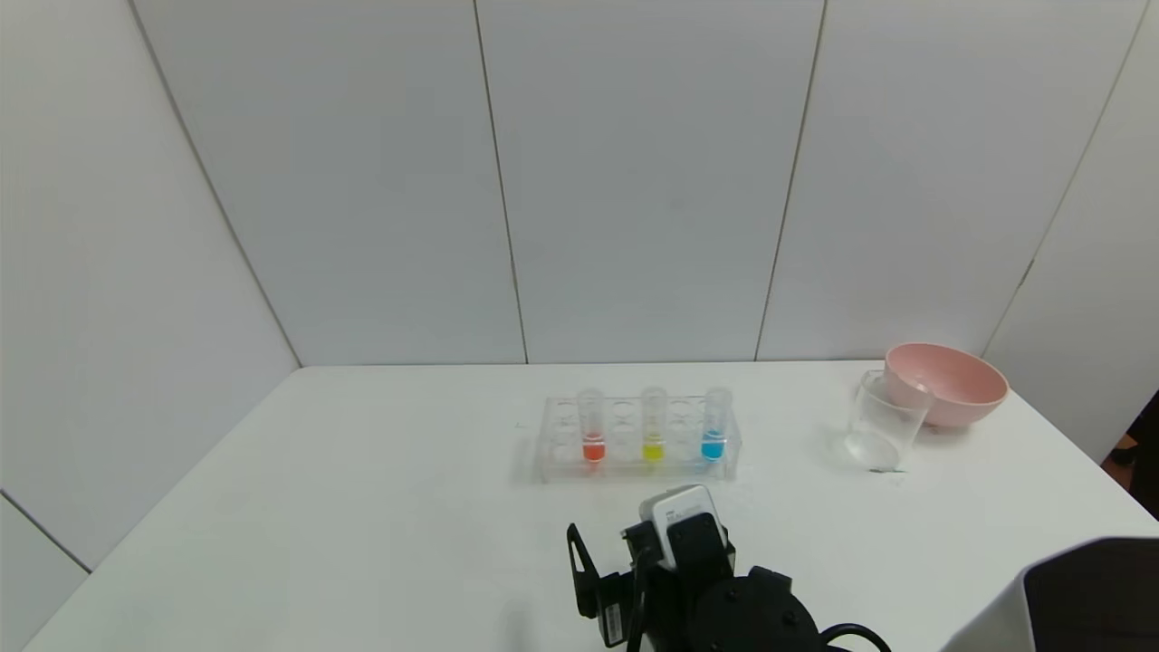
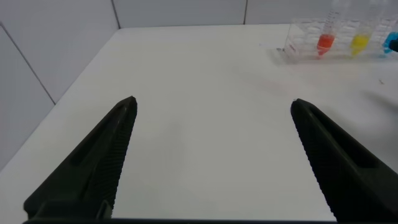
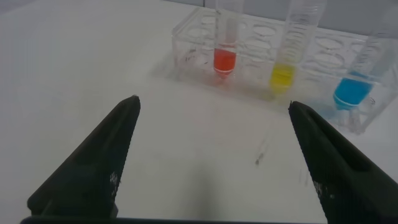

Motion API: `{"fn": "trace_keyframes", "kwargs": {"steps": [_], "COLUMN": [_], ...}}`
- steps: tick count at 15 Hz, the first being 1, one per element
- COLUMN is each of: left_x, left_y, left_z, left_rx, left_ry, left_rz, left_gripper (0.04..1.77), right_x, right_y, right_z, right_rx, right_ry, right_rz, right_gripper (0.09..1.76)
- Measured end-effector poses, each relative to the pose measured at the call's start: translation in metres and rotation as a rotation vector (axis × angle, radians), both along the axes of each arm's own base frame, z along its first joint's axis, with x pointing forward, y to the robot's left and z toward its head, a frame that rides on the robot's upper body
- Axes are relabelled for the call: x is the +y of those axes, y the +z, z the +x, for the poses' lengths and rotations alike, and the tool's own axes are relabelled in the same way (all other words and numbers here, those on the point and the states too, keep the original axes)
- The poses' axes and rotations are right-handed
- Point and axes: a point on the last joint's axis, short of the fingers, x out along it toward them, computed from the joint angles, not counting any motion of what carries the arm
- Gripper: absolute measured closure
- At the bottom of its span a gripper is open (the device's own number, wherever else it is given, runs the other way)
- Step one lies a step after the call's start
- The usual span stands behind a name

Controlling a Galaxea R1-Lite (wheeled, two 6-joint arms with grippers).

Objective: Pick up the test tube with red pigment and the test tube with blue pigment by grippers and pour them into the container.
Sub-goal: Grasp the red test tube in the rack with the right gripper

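The test tube with red pigment and the test tube with blue pigment stand upright in a clear rack at mid-table. The container, a clear beaker, stands to the right of the rack. My right gripper is open and empty, low over the table just in front of the rack. Its wrist view shows the red tube and blue tube beyond the gripper. My left gripper is open and empty over bare table, out of the head view. The red tube is close ahead of my right gripper.
A yellow-liquid tube stands between the red and blue ones. A pink bowl sits right behind the beaker near the table's right edge. White walls close the back and left. A white and dark body fills the bottom right corner.
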Motion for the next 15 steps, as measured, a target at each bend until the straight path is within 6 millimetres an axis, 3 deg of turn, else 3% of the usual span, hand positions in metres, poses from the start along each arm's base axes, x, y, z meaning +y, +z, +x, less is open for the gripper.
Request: {"fn": "trace_keyframes", "kwargs": {"steps": [5,9,15], "left_x": [0.000,0.000,0.000], "left_y": [0.000,0.000,0.000], "left_z": [0.000,0.000,0.000], "left_rx": [0.000,0.000,0.000], "left_ry": [0.000,0.000,0.000], "left_rz": [0.000,0.000,0.000], "left_gripper": [0.05,0.05,0.05], "right_x": [0.023,0.041,0.047], "right_y": [0.004,0.020,0.016], "right_z": [0.026,0.062,0.115], "right_rx": [0.007,-0.011,-0.040], "right_ry": [0.011,-0.017,-0.043], "right_rz": [-0.010,0.013,0.032], "right_gripper": [0.14,0.14,0.14]}}
